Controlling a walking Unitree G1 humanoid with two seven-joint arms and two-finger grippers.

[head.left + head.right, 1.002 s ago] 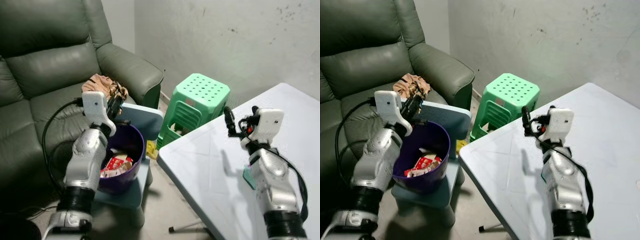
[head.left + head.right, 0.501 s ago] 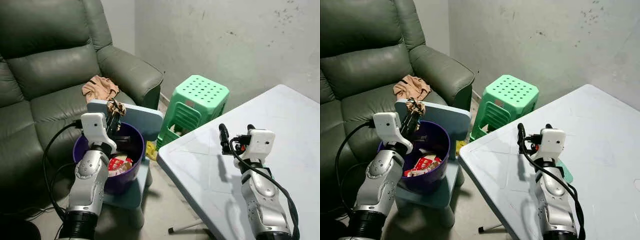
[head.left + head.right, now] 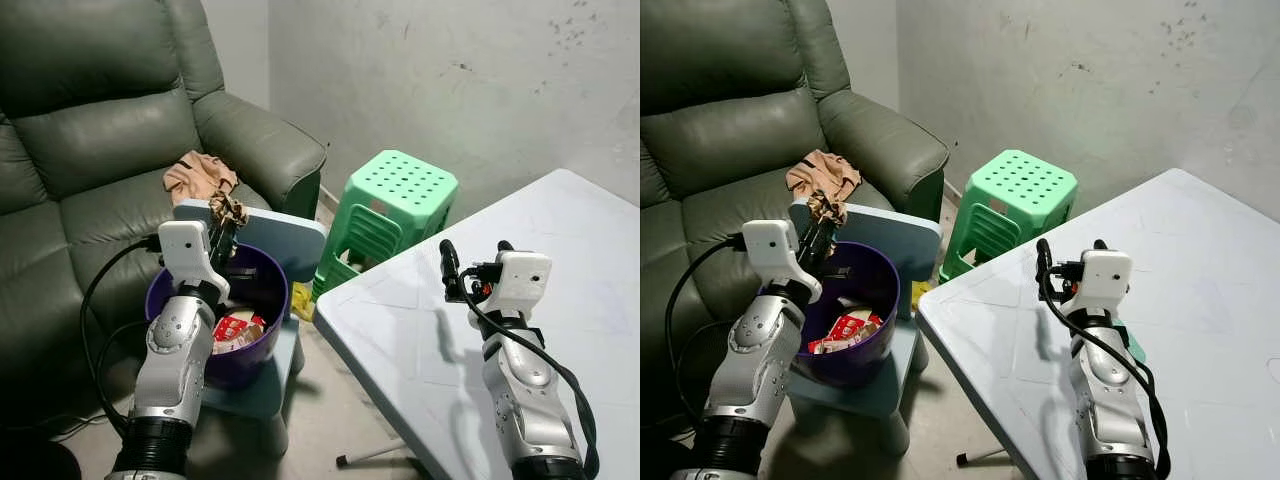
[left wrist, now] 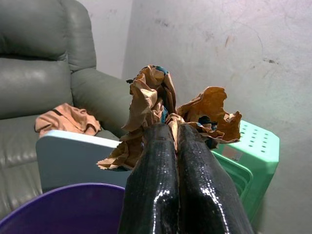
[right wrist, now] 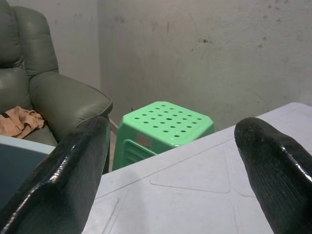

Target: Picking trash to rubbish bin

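Starting from the far left, we're looking at a big green leather armchair [image 3: 90,130] with a peach-colored cloth [image 3: 198,175] lying on its seat. Just in front of it, our left gripper [image 3: 222,226] is hanging above the near-left rim of the purple rubbish bin [image 3: 262,345], fingers pressed together and clamped on a crumpled brown paper scrap [image 4: 161,105]. In the left wrist view the paper is fanning out above the two black fingertips [image 4: 168,161], so the trash is sitting up over the bin, not inside it yet. The bin is resting on a small blue chair [image 3: 285,232], with the chair's backrest rising right behind the gripper. Down inside the bin we're seeing some red and white wrappers [image 3: 235,330].

Moving right, there's a bit of yellow stuff [image 3: 302,298] on the floor between the chair and a green plastic stool [image 3: 395,200], which is standing against the grey wall.

Further right, the white surface [image 3: 570,250] is taking up the lower right corner. Our right gripper [image 3: 472,262] is hovering above it near the edge, fingers spread well apart and holding nothing. A small teal item [image 3: 1134,346] is peeking out from behind the right arm on the surface; we can't tell what it is.
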